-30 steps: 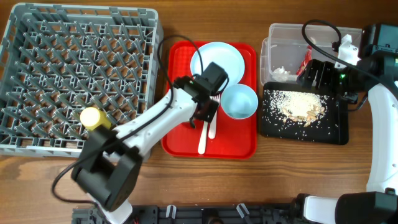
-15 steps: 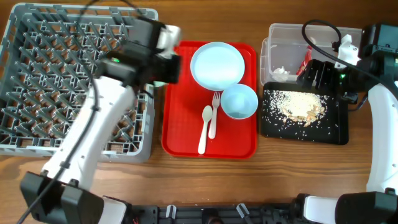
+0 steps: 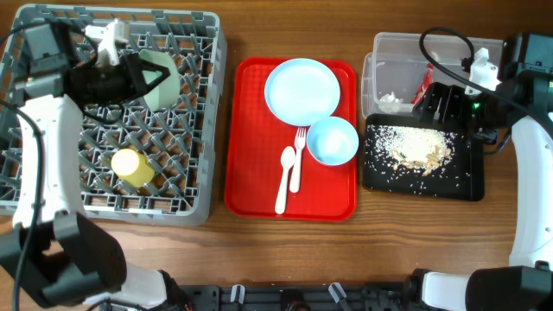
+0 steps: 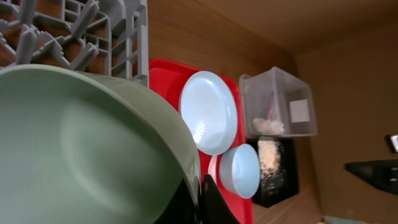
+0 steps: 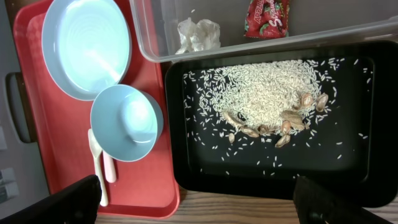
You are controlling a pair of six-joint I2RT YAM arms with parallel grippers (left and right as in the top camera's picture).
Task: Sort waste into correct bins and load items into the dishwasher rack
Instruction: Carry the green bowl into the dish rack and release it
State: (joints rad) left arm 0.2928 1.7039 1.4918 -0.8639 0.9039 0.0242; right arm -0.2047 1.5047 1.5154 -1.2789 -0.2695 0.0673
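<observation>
While it hangs over the far part of the grey dishwasher rack (image 3: 104,210), the pale green bowl (image 3: 162,79) stands tipped on edge, its mouth turned leftward toward the left gripper (image 3: 138,79), whose black fingers pinch the rim. Only the left wrist view shows the bowl's smooth, glossy hollow, which fills most of that frame; the overhead gives just its rounded profile above the upright pegs. Nearer the front, a small yellow cup (image 3: 131,166) lies among the pegs.

Beside the rack sits a red serving tray (image 3: 251,173). On it are a round pale plate (image 3: 301,89), a light blue bowl (image 3: 333,141) standing mouth up, and a white plastic fork (image 3: 298,160) and spoon (image 3: 284,177) lying side by side. Their long axes run front to back, with the heads toward the plate.

Rightward, the right gripper (image 5: 196,196) hovers with fingers spread wide and empty. Its wrist view shows rice grains (image 5: 267,87) with brown bits strewn in the black tray (image 5: 186,155). Crumpled white paper (image 5: 198,34) and a red wrapper (image 5: 267,15) lie in the clear tub (image 3: 380,47).
</observation>
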